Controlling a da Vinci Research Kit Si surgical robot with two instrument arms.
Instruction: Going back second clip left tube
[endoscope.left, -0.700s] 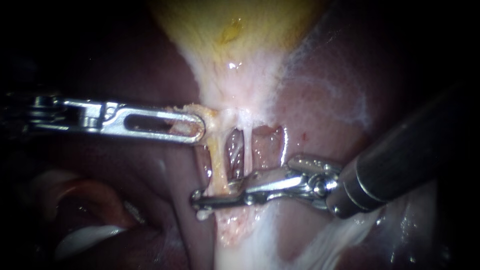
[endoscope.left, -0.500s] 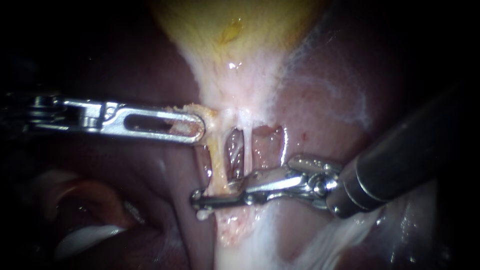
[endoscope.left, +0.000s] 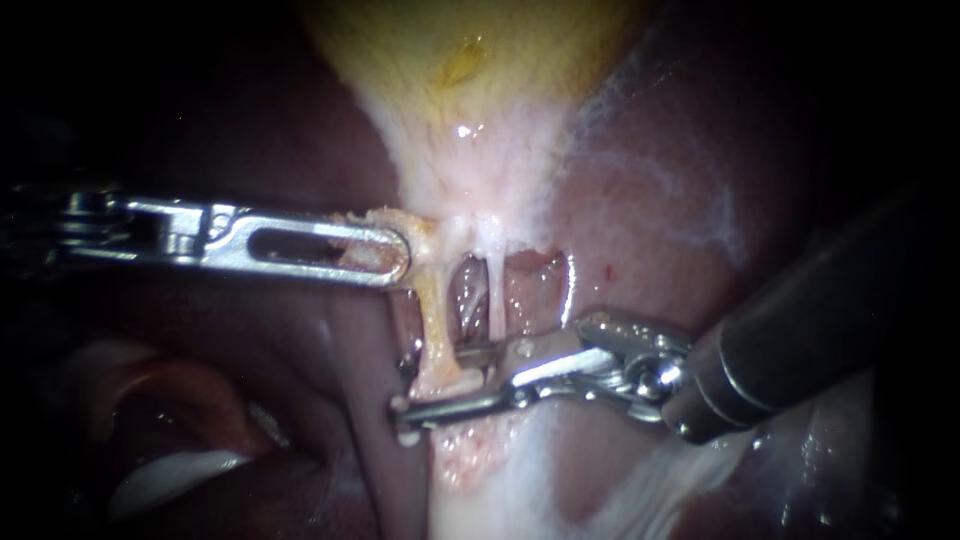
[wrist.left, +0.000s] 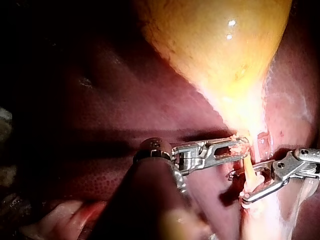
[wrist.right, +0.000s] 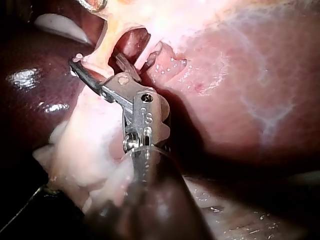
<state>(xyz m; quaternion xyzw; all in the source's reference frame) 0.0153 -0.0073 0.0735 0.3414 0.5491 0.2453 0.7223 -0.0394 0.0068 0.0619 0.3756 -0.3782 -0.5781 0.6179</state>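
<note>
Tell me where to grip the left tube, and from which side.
The left tube is probably best gripped mid-stretch, from the right: it stands upright and taut below the left instrument, whose jaws are shut on its top, and the gap on its right lets a jaw pass behind.

The left tube (endoscope.left: 437, 330) is a thin yellow string. It stands almost straight up under the gallbladder (endoscope.left: 470, 60), just beside a thinner white tube (endoscope.left: 493, 290). The left instrument (endoscope.left: 395, 255) pinches its top. Its bottom sits between the open jaws of the right instrument (endoscope.left: 432, 382).
</note>
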